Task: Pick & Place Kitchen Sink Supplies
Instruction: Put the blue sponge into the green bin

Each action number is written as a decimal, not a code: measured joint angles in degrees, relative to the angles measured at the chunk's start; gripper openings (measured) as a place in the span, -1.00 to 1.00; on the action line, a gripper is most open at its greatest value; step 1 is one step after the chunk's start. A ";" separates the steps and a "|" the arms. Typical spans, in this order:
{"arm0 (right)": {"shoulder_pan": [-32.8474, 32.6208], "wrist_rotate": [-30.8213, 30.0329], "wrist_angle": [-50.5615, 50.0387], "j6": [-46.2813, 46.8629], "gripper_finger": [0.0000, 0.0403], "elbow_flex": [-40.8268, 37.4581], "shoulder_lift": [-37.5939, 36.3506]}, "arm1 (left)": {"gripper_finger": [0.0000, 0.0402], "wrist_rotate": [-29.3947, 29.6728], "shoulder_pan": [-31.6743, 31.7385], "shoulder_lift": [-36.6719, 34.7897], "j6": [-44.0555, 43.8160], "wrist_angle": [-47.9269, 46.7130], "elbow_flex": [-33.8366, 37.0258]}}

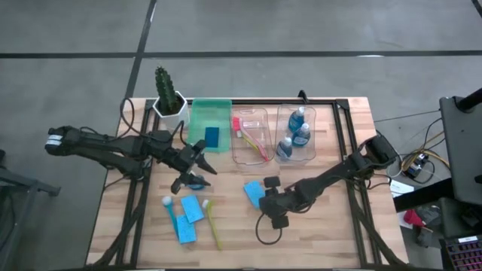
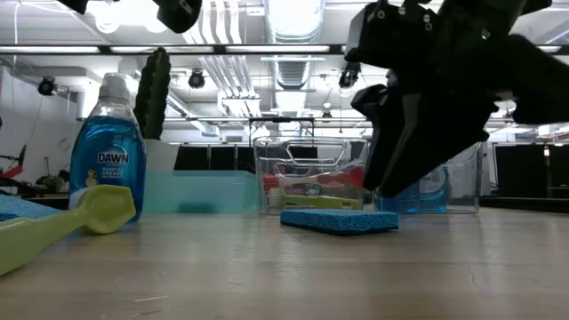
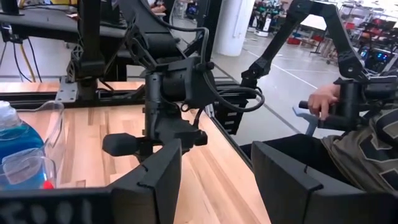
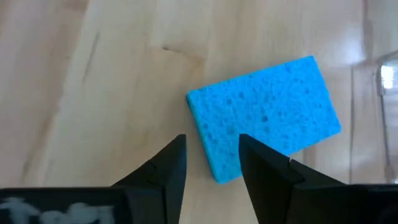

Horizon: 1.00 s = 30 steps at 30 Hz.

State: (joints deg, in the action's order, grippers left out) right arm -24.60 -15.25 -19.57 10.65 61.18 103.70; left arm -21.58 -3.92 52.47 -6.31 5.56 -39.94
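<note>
Sponges: four — one point(image 1: 253, 193), two point(image 1: 193, 208), three point(image 1: 184, 229), dark one point(image 1: 212, 137) in bin. Bottles: four point(image 1: 298, 119). Brushes: four point(image 1: 213, 223). Bins: three point(image 1: 208, 114). Cactus point(image 1: 166, 89): one.

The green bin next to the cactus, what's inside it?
Inside the green bin lies one dark teal sponge, flat on the bottom. Nothing else shows in it from above. In the low view its frosted wall hides the contents, apart from a dark smudge.
</note>
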 joint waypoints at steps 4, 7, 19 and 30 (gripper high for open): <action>0.00 -1.48 0.30 -1.53 -0.30 -0.57 0.00 | -0.06 0.00 0.00 0.00 0.02 0.00 0.00; 0.00 -1.48 1.65 -2.27 -0.31 -1.14 0.00 | -0.06 0.00 0.00 0.00 0.04 0.02 0.00; -0.07 -3.03 5.30 -1.38 -0.34 -1.76 5.28 | -0.06 0.26 0.04 0.00 0.13 0.55 0.00; -0.04 -4.05 3.70 -1.03 -0.72 2.00 7.57 | -0.06 0.58 -0.02 0.16 0.04 0.44 0.00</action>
State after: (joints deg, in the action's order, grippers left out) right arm -24.64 -19.31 -15.87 9.62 63.17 111.27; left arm -21.00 -3.95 52.63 -6.26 6.00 -39.94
